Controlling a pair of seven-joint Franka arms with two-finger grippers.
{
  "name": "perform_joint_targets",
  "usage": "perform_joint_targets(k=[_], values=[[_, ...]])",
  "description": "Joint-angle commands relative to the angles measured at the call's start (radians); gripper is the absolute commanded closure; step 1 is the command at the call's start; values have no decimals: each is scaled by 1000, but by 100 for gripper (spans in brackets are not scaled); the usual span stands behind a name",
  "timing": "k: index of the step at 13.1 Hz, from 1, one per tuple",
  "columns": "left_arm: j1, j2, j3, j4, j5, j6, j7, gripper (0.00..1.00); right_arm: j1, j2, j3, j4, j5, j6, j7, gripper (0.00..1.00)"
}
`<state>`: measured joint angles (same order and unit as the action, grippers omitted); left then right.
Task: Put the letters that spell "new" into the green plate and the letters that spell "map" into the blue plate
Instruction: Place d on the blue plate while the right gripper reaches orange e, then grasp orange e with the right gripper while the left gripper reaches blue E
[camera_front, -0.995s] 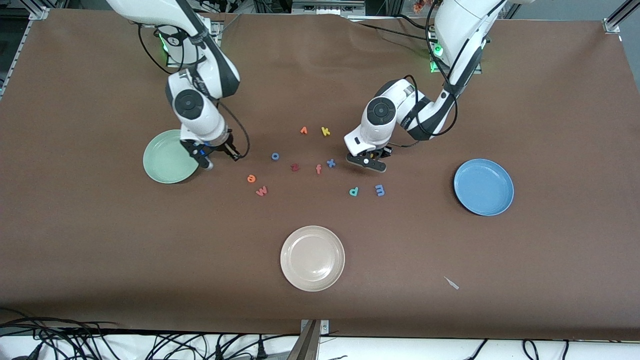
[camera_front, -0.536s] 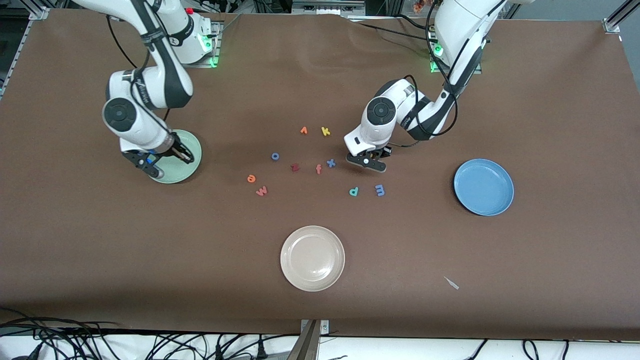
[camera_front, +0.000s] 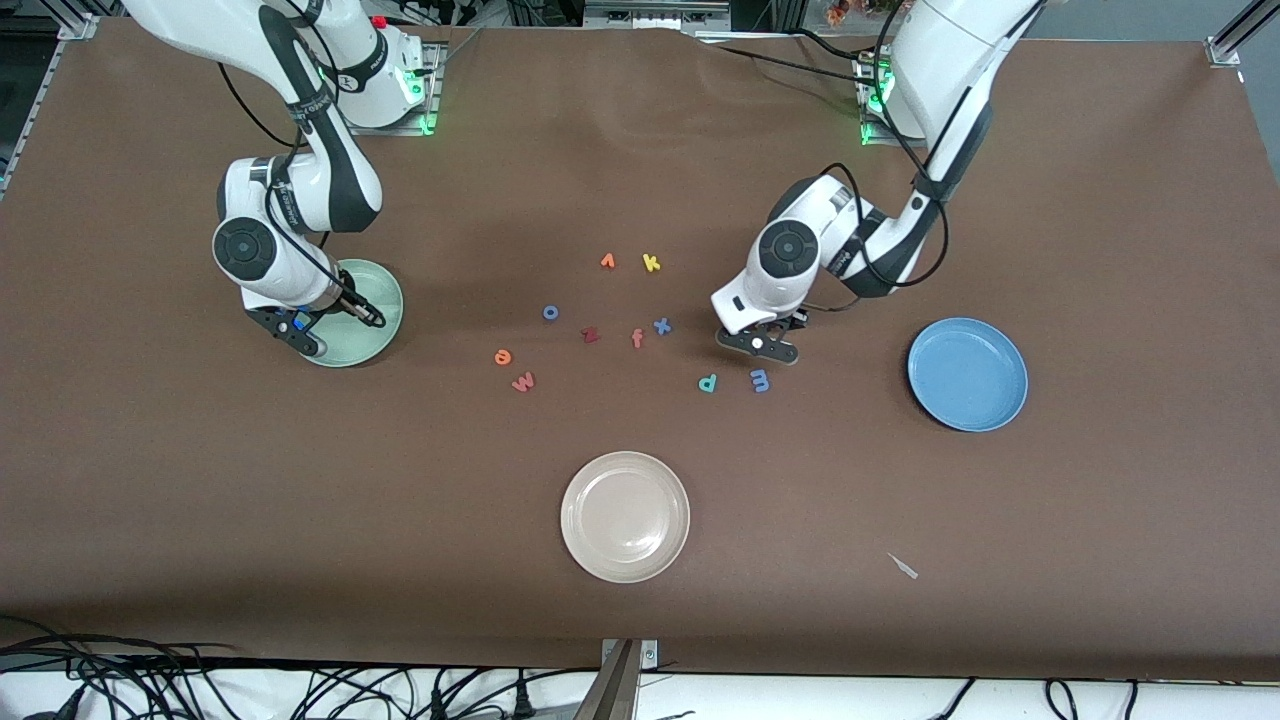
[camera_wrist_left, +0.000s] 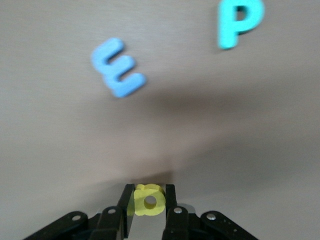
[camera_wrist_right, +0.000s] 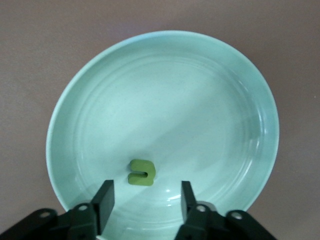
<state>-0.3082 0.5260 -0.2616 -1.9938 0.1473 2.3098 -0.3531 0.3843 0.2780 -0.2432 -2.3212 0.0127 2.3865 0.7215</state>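
The small olive-green foam letter "n" (camera_wrist_right: 141, 172) lies flat inside the round pale mint-green plate (camera_front: 385, 310), with the right gripper (camera_wrist_right: 145, 200) over it, fingers spread apart and holding nothing. This plate sits toward the right arm's end of the table. The small yellow foam letter "a" (camera_wrist_left: 149, 200) is clamped between the closed fingers of the left gripper (camera_front: 760, 345), which is over the bare brown table surface (camera_front: 900, 200), just beside the blue foam letter "m" (camera_front: 760, 380) and the teal foam letter "p" (camera_front: 707, 382); both of these lie on the table. The round medium-blue plate (camera_front: 967, 374) sits toward the left arm's end of the table. The orange foam letter "e" (camera_front: 503, 356) and the pinkish-red foam letter "w" (camera_front: 523, 381) lie on the table between the two plates, close together. A round cream-beige plate (camera_front: 625, 516) lies nearer to the front camera than all the letters.
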Motion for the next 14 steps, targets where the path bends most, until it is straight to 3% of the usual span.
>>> perform_joint_targets(k=[1, 4, 7, 10, 13, 14], values=[[99, -53, -27, 44, -58, -157, 191, 81, 11, -13, 21, 64, 12, -58, -5, 0], [161, -66, -25, 73, -58, -251, 305, 80, 11, 39, 123, 221, 13, -119, 28, 0], [268, -70, -25, 76, -45, -300, 497, 79, 13, 134, 227, 342, 12, -113, 273, 0], [375, -81, -18, 78, -38, -326, 711, 77, 45, 222, 266, 407, 10, -84, 413, 2], [475, -72, -18, 78, 10, -320, 862, 76, 85, 279, 265, 407, 10, 6, 489, 45], [495, -60, -18, 79, 41, -313, 873, 76, 91, 286, 265, 407, 10, 41, 492, 51]])
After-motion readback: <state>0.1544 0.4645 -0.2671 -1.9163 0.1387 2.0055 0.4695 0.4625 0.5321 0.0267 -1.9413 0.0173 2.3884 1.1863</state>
